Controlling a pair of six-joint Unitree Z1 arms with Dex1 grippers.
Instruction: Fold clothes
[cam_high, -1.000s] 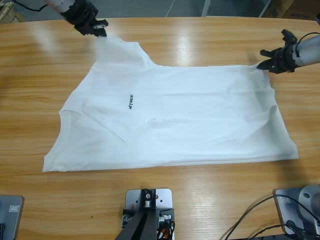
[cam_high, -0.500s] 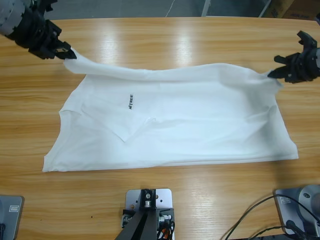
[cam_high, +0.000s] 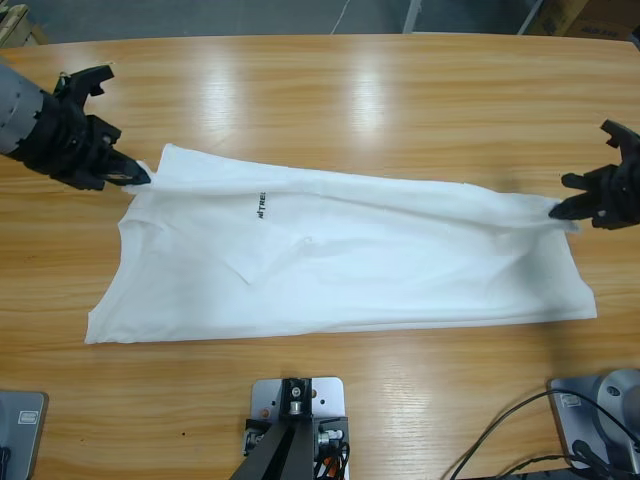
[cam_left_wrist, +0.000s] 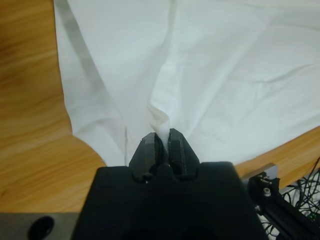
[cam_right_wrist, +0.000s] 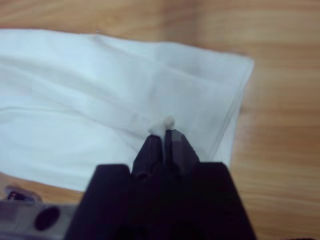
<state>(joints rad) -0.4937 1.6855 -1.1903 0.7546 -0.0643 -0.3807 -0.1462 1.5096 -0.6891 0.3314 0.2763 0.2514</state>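
White T-shirt (cam_high: 340, 250) lies spread on the table, far edge folded partway over itself.

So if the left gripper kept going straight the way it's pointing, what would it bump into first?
Probably just more of the T-shirt. The left gripper already has its jaws shut on a pinch of that cloth, and the left wrist view shows white fabric spread ahead, lying on the table. Depth is hard to judge.

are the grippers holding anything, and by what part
Both hold the white T-shirt: left gripper pinches a fold at one end's far edge, right gripper the far edge at the other.
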